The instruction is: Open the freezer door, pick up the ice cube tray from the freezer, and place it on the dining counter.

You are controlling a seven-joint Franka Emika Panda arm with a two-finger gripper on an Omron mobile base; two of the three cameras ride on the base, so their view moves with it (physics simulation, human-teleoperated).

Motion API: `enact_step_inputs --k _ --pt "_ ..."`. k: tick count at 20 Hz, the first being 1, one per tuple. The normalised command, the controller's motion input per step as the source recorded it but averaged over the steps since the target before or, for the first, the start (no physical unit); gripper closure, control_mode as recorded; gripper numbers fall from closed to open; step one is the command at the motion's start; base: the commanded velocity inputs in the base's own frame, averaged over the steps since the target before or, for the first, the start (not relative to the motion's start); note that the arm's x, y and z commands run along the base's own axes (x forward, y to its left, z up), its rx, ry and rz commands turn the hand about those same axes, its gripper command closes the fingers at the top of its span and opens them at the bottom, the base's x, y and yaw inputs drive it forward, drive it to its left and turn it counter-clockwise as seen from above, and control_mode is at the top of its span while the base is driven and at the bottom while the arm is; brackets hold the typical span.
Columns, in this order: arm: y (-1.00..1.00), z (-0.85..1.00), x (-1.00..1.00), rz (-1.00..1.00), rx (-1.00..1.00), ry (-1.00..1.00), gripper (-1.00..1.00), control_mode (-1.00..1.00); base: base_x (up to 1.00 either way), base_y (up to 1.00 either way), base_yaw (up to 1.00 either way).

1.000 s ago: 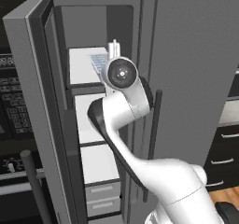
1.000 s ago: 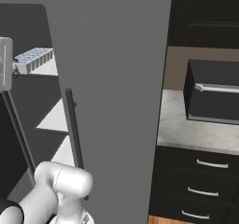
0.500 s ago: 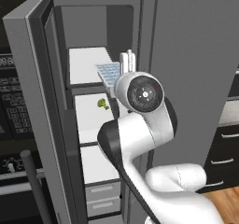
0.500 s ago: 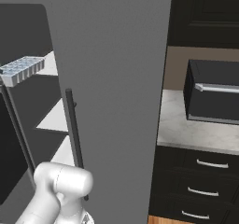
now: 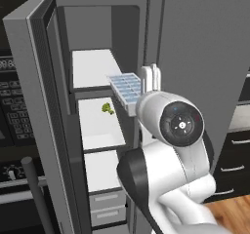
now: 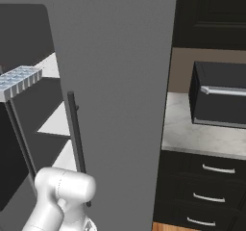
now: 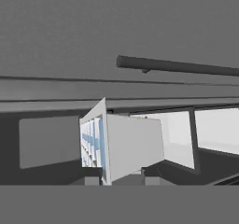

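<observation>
Left base view has my claw [image 5: 149, 77] pinching the ice cube tray [image 5: 126, 87] by one end, level so nothing slides off, just outside the open freezer [image 5: 95, 130], ready for the counter trip.

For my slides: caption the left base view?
Gripper holds the ice cube tray in front of the open freezer, broccoli on a shelf.

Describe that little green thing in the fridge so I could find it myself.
Look into the open freezer, the tall narrow compartment left of the plain grey door. On its second white shelf from the top, near the back, lies a small green broccoli piece. It is the one green item there; the ice cube tray above it is white with pale blue cubes.
</observation>
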Motion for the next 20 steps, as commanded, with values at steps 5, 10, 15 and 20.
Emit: enact_step_inputs --k 5,10,15,20 --pt "-0.04 0.0 -0.04 0.0 0.0 0.0 1.0 1.0 -0.43 -0.23 0.0" --pt "0.0 0.0 0.0 0.0 0.0 0.0 1.0 1.0 -1.0 -0.7 0.05" --pt "0.0 0.0 0.0 0.0 0.0 0.0 1.0 1.0 -1.0 -0.8 0.08" --pt "0.0 0.0 0.0 0.0 0.0 0.0 1.0 1.0 -0.95 -0.61 0.32"
